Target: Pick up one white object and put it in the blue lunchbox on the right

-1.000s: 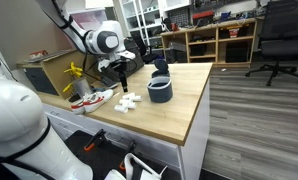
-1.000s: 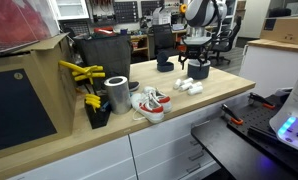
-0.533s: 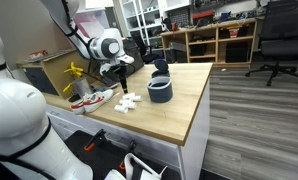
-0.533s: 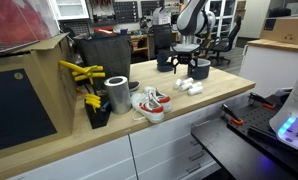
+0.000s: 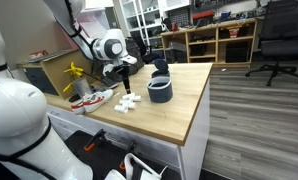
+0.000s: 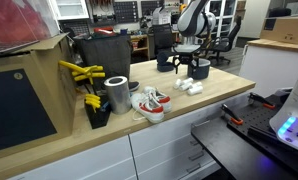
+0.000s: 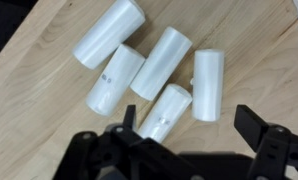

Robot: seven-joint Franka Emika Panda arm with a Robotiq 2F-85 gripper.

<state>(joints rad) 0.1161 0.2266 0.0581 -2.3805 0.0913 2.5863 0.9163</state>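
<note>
Claw (image 7: 187, 128) wide open, holding nothing, low over five white pieces (image 7: 161, 62) lying flat on the desk (image 7: 29, 110). Nearest piece (image 7: 163, 114) right below, between the jaws, long side slanting. Blue lunchbox (image 5: 161, 92) near, off to one side.

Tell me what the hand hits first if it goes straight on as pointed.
Probably the white cylinder nearest the open hand, lying on the wooden table; depth is unclear.
</note>
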